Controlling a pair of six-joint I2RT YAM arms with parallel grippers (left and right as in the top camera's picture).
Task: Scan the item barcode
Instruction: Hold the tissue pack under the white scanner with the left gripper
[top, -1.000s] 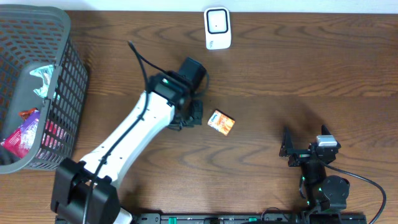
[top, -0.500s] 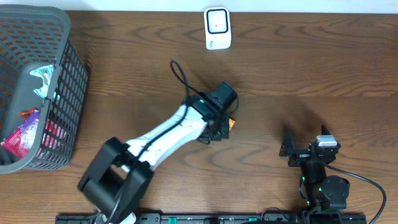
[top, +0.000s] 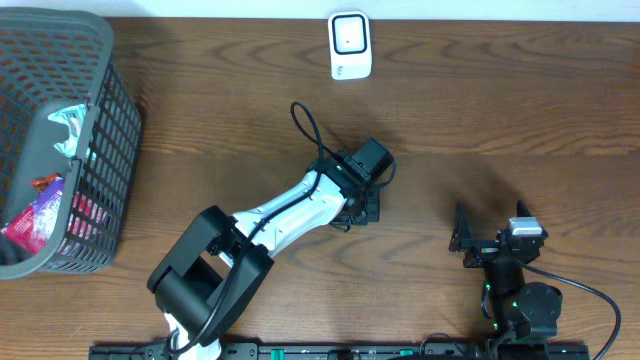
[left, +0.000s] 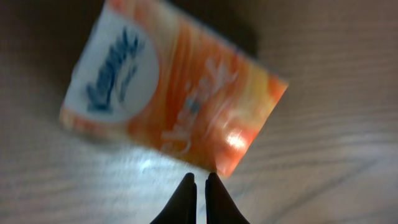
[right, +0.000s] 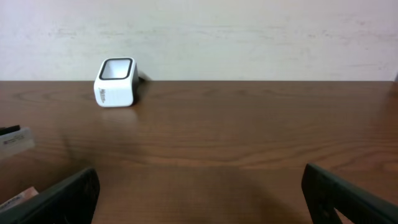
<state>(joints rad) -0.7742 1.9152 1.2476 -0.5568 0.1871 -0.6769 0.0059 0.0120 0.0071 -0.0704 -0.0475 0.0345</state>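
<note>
Left gripper (left: 199, 182): pinched fully together, clamps nothing, aims its two dark fingertips (left: 186, 190) down at the wood just beside the near corner of the tissue pack (left: 174, 93); cannot tell whether touching that corner or only close to it. Tissue pack: lies flat on the brown wooden table (left: 336, 124), orange wrapper up, white oval with blue lettering toward the far left end, set at a slant to the fingers, somewhat blurred in the left wrist view. From overhead, stays hidden under the gripper head near the middle of the table, where the white left arm (top: 290, 205) stretches out from the front edge and ends over that spot. Scanner (top: 350, 45): stands upright at the far edge of the table, small white box with a dark-rimmed window, well apart from the pack and the arm; shows in the right wrist view too, against a pale wall (right: 249, 37). Right gripper (right: 200, 177): spread wide, grips nothing, is held raised near the front right of the table with its black fingers (right: 62, 199) at either side of the view, facing the far edge. Basket (top: 110, 150): grey mesh, sits at the far left, holds several coloured packets (top: 40, 205), silver, red and pink among them.
</note>
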